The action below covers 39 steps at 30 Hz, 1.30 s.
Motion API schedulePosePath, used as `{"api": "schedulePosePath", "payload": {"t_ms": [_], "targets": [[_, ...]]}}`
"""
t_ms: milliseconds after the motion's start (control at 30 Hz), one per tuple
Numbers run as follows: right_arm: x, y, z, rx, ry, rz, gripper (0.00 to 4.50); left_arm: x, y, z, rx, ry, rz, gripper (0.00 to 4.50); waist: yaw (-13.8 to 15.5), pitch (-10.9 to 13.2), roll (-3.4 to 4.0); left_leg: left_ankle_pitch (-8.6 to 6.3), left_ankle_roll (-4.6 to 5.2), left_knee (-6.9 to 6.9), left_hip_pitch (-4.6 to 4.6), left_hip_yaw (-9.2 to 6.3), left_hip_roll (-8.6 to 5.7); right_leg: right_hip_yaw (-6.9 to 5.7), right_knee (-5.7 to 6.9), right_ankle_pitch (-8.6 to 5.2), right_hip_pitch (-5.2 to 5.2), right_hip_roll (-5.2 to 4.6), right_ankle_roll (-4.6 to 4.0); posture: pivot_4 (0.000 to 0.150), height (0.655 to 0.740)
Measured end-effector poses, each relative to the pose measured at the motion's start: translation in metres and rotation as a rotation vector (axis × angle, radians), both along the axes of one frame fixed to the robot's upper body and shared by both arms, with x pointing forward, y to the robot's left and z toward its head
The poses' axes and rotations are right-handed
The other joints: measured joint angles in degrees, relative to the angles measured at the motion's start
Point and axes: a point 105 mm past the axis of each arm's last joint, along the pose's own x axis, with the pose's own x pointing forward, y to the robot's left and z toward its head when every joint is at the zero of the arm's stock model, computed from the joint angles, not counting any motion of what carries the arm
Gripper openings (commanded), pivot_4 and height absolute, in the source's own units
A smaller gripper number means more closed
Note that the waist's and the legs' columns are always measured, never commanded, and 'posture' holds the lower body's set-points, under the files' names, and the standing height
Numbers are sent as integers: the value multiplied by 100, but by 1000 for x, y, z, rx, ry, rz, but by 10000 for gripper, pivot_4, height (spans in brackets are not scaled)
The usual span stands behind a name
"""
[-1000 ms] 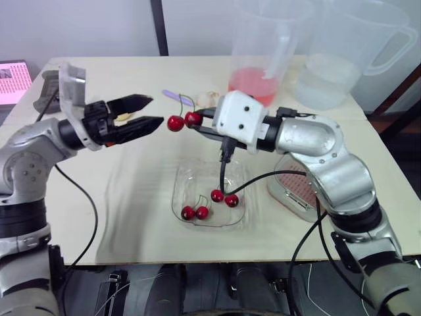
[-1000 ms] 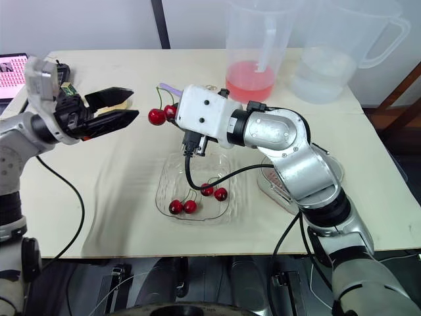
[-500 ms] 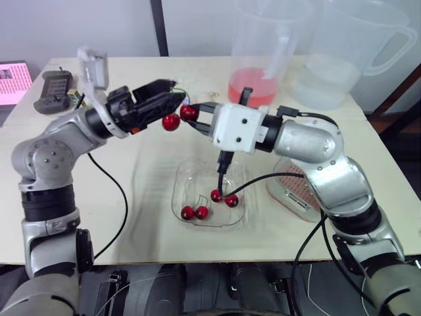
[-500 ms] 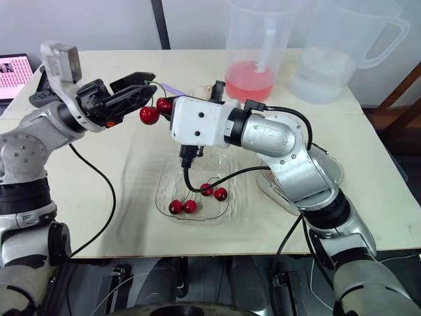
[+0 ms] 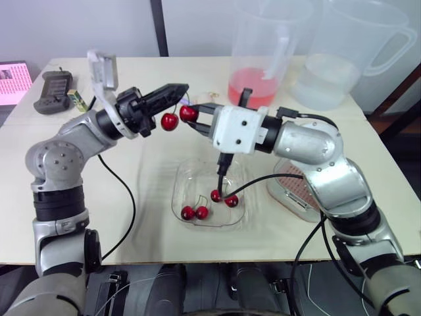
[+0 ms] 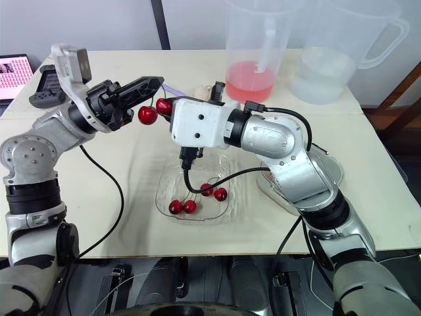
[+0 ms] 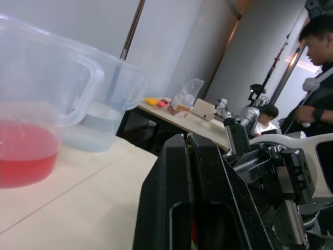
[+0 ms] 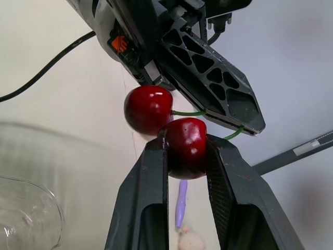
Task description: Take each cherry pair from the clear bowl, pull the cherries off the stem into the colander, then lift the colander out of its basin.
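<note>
My right gripper is shut on one red cherry of a pair, held above the table behind the clear bowl. The pair's other cherry hangs free beside it. My left gripper comes in from the left, just above the pair. Its fingers are shut on the green stem. Two more cherry pairs lie in the bowl. The pink colander sits in its basin at the right, partly hidden by my right arm.
A jug of pink liquid and a jug of water stand at the back. A black handset lies at the far left and a purple object behind the cherries. People stand in the room beyond.
My left gripper has moved right and up to the held cherry pair and shut on its stem. The right gripper kept its cherry and shifted slightly.
</note>
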Motion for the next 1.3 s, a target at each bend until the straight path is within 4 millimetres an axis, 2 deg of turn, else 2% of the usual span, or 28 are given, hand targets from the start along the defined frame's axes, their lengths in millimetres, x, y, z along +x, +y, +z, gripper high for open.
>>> {"api": "schedulePosePath", "payload": {"t_ms": [133,267,333,467,633,933,967,1033,1200,1233,1300], "targets": [[2,-2,-3,30,98,0,23190,0,0,0,-2,0,-3,0,1,0,0,0,0,0,3,-1,0,0,-2,0,4,0,0,1500,7383],[5,-15,1,130,258,3,44370,-1,0,1,-4,-2,-5,0,10,0,0,0,0,-1,4,-1,0,0,-5,0,7,0,-1,1500,7383],[5,-24,4,199,345,9,44370,-1,0,1,-2,-4,-4,0,25,0,0,0,0,-2,4,-2,0,-1,-8,0,10,-1,-1,1500,7383],[3,-37,6,400,634,67,44370,-4,0,3,-23,-2,-28,0,34,0,0,0,0,-3,8,-4,1,-2,-8,0,12,-1,-2,1500,7383],[-4,-29,0,545,924,149,44370,-11,-5,5,-22,-11,-66,0,-11,1,1,0,0,-15,17,-4,2,-1,-7,0,13,1,-2,1500,7383],[-4,-15,-9,572,1064,150,44370,-26,-12,10,-27,-29,-138,0,-3,1,1,0,1,-15,16,-2,1,0,-12,-2,15,0,-4,1500,7383],[-4,-14,-10,574,1070,147,39067,-26,-12,11,-29,-28,-140,0,-5,1,1,0,1,-15,16,-2,1,0,-12,-2,15,0,-4,1500,7383],[-3,-13,-10,584,1084,146,31600,-26,-12,11,-30,-27,-138,0,-11,1,1,0,1,-15,16,-2,1,0,-12,-3,15,0,-7,1500,7383],[-3,-11,-10,597,1103,156,6208,-28,-15,10,-14,-28,-144,0,-17,1,1,-1,1,-17,16,-2,1,1,-13,-3,15,1,-6,1500,7383],[-3,-11,-10,598,1104,157,3922,-29,-16,10,-11,-28,-147,0,-17,1,1,-1,1,-17,16,-2,1,0,-14,-4,15,1,-8,1500,7383],[-5,-11,-10,593,1108,162,3922,-29,-15,10,-6,-26,-149,0,-17,1,1,-1,1,-17,16,-2,1,0,-14,-12,15,1,-21,1500,7383]]}}
